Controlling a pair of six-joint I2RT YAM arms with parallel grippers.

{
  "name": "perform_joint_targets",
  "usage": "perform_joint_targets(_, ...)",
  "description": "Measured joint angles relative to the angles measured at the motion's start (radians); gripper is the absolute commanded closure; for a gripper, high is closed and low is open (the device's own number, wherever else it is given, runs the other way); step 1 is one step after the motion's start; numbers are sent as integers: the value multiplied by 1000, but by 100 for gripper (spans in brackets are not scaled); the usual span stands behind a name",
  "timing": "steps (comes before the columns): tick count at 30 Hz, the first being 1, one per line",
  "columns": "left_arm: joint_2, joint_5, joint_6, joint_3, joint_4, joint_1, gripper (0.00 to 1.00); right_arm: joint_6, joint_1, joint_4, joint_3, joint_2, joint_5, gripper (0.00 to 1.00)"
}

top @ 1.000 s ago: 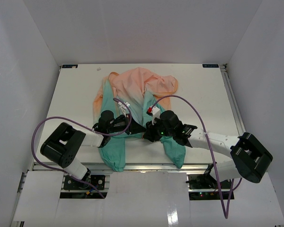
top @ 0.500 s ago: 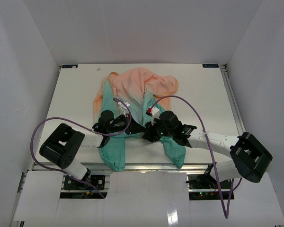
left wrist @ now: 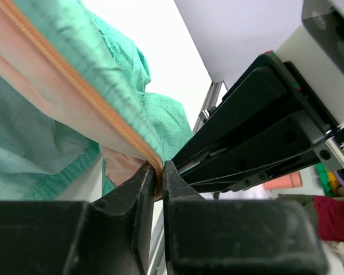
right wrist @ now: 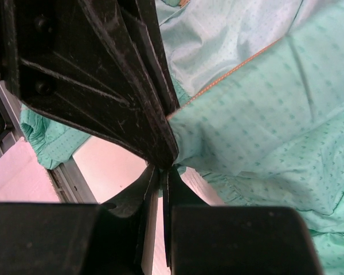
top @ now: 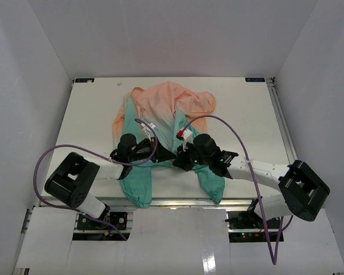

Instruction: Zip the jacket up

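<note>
The jacket [top: 160, 106] lies lengthwise, with the peach top toward the upper frame and the teal hem lower. The left gripper [left wrist: 159, 172] pinches its orange zipper edge [left wrist: 74, 80]; the right gripper [right wrist: 162, 175] is pressed together.

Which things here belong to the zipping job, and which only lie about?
For the job: thin peach-to-teal fabric jacket; left gripper; right gripper.
Lying about: small grey scrap on the white table, near its far left corner.

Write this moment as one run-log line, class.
left fingers: shut on jacket zipper edge | right fingers: shut at fabric edge, hold unclear | jacket front: unzipped, on table
</note>
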Motion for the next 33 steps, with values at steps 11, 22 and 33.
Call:
perform_joint_targets(11,-218,-285,94,30,-344,2,50,-32,1,10,-26,-15,-16,92)
perform_joint_targets(22,-337,-817,196,204,-962,7,47,-32,-1,32,-52,-63,-23,92)
perform_joint_targets(33,-177,-945,215,247,-1209,7,47,-22,-6,48,-83,-108,-33,92)
